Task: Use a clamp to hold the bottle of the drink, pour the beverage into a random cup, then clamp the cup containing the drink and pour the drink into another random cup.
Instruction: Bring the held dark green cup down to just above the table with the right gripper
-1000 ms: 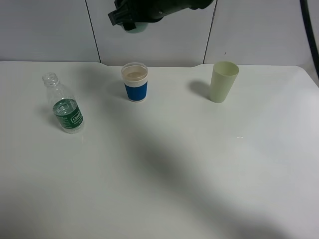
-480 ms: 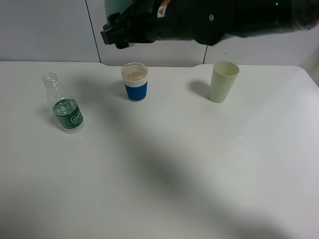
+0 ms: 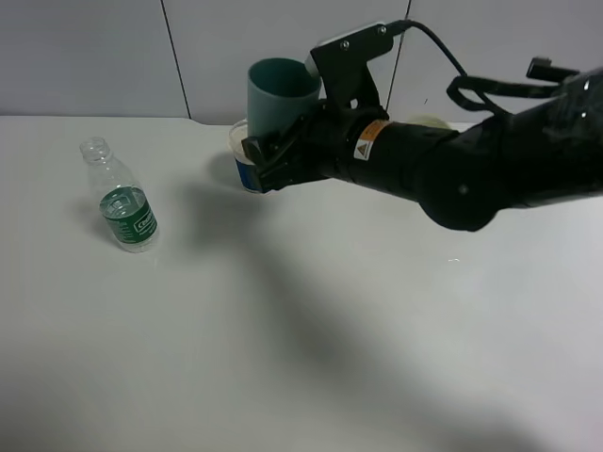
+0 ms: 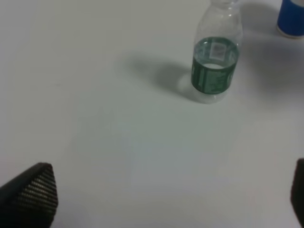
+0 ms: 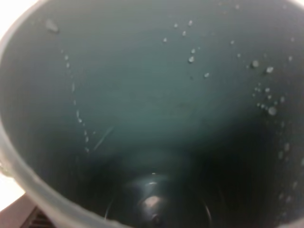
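This looks like a robotics lab or test room: a bare white worktop stands against plain grey wall panels, a cabled black robot arm reaches over it, and no household furnishings show.

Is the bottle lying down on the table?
No, the bottle stands upright on the table, its open neck pointing up, well apart from the teal cup held by the right gripper.
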Robot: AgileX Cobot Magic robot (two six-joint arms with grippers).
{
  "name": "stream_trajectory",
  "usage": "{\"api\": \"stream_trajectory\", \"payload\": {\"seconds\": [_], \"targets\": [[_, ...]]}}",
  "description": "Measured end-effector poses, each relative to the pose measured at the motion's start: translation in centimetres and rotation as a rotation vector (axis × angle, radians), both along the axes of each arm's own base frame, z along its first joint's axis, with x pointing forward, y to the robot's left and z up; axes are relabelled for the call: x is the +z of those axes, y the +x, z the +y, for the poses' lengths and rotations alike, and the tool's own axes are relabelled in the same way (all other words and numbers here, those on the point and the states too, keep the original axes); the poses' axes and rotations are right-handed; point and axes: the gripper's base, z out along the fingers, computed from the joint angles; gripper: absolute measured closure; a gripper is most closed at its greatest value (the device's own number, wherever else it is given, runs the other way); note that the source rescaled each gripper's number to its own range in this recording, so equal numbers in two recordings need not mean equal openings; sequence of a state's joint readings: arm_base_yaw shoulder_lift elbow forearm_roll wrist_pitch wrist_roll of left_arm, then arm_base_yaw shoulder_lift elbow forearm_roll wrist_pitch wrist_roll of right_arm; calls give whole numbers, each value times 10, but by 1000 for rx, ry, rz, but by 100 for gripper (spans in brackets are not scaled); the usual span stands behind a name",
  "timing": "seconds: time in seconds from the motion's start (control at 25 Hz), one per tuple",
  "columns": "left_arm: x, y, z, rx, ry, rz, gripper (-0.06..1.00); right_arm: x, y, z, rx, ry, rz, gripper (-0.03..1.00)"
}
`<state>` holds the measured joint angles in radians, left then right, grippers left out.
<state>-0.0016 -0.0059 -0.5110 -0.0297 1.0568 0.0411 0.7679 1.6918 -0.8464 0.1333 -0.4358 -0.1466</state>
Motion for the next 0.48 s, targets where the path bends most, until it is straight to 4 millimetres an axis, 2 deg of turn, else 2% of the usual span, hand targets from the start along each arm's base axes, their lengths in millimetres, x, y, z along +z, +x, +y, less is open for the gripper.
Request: {"api": "stream_trajectory", "payload": {"seconds": [0.04, 0.16, 0.48], "targets": [[0, 0, 0, 0, 0, 0, -6, 0, 0, 0, 0, 0, 0, 96], [0, 0, 0, 0, 0, 0, -6, -17, -10, -10, 1, 9, -45, 96], [0, 0, 0, 0, 0, 0, -6, -45, -7, -7, 18, -14, -57, 96]]}}
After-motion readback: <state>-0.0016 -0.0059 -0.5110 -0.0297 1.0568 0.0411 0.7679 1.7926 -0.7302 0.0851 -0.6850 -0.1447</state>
